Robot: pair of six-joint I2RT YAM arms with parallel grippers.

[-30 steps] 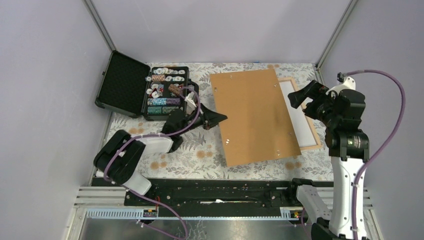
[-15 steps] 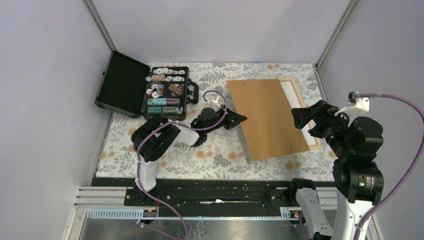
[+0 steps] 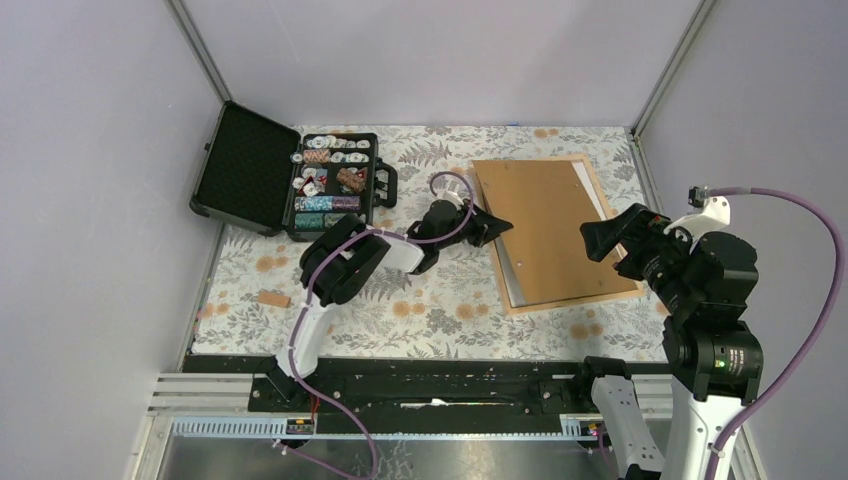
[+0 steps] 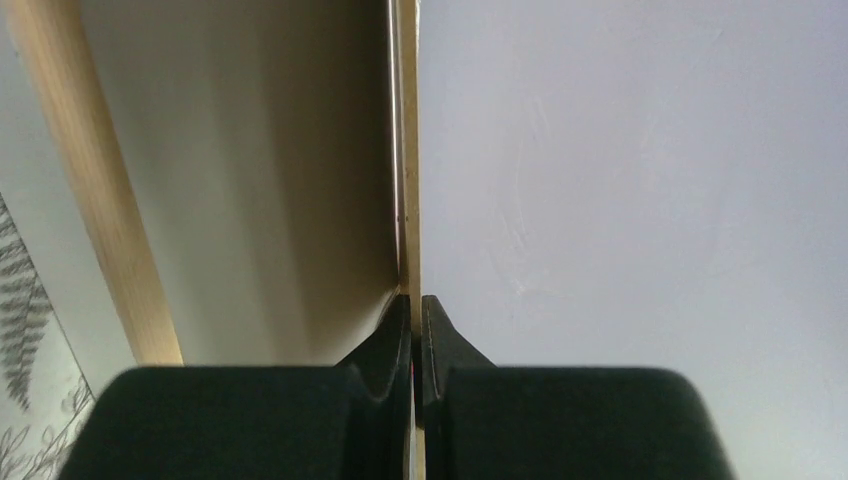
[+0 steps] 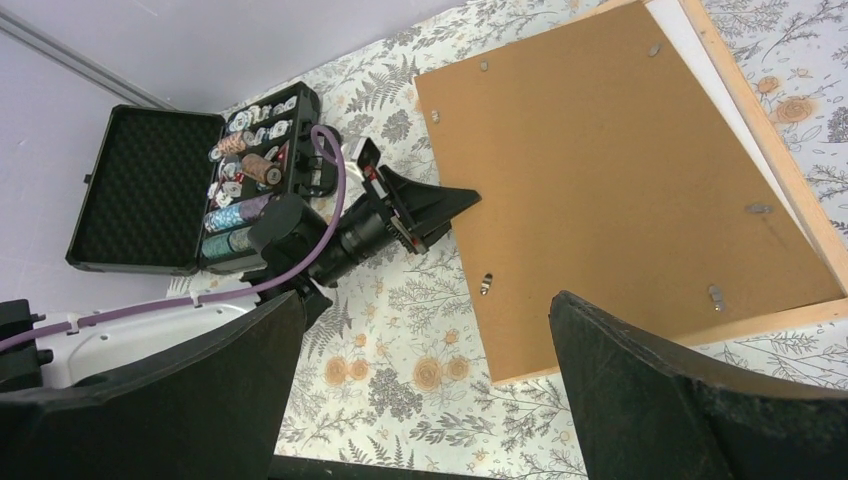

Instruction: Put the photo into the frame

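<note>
On our floral-clothed table [image 3: 420, 310], the brown cardboard backing board [image 3: 550, 230] covers the thin light-wood frame [image 3: 575, 303] at 2 o'clock. The right wrist view shows the white-backed photo [image 5: 690, 50] peeking out inside the frame's 3 o'clock rail. The open black chip case [image 3: 290, 185] sits well apart at 10 o'clock. The left wrist view shows our left gripper [image 4: 413, 300] clamped on the board's edge. Our right gripper [image 3: 603, 232] hovers spread wide over the frame's 4 o'clock side.
</note>
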